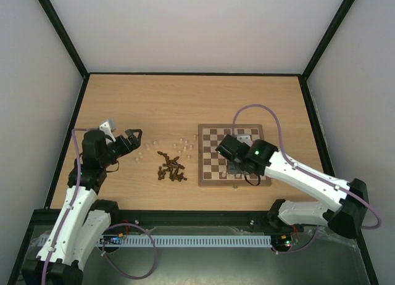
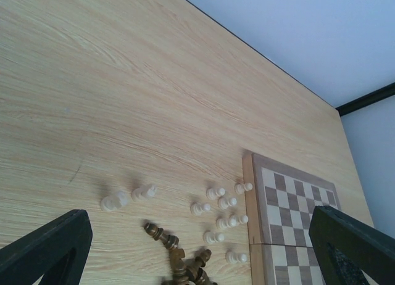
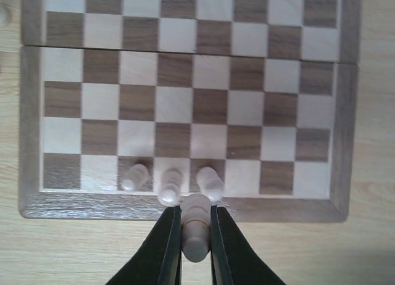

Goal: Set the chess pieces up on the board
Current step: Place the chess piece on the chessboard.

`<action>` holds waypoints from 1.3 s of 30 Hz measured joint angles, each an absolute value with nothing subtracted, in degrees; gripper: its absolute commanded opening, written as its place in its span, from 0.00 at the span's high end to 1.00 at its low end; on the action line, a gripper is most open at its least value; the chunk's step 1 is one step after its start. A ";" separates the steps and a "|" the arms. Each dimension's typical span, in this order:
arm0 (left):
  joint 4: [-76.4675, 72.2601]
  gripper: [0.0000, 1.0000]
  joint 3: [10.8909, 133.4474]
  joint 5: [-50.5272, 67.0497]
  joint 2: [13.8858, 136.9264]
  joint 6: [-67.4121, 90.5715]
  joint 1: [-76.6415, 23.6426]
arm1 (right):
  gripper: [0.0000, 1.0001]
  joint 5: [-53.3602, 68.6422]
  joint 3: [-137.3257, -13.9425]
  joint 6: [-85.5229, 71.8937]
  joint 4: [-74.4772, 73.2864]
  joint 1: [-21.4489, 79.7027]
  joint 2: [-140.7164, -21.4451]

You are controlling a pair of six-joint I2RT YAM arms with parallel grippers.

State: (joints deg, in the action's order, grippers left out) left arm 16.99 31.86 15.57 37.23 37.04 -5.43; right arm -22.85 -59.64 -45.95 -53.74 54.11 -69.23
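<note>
The right gripper [image 3: 196, 214] is clamped narrow on a pale cream chess piece [image 3: 196, 248], which sits pinched between its two dark fingers. It hangs over the near border of the board [image 3: 345, 143], just at the frame. Just beyond its fingertips, three more pale pieces [image 3: 171, 185] sit side by side in the nearest row of squares, close to the middle of that row. The rest of the squares visible in the right wrist view are bare.

The board lies on the right half of the tabletop [image 1: 185, 100], flat and square to its edges. To its left, loose pale pieces [image 2: 222, 205] are scattered just beside the board's left edge, with four more [image 2: 129, 197] lying further left, apart from the group. Nearer than these, the dark brown pieces [image 2: 182, 260] lie tumbled together in a small heap.

The left gripper [image 1: 133, 140] hovers at the left side of the tabletop with its jaws spread wide and nothing between them, pointing toward the scattered pieces and well apart from the board.
</note>
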 measured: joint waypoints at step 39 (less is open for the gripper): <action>15.51 0.01 31.77 19.07 38.46 35.11 -5.43 | 0.85 -21.93 -42.37 -56.36 -45.87 46.46 -65.04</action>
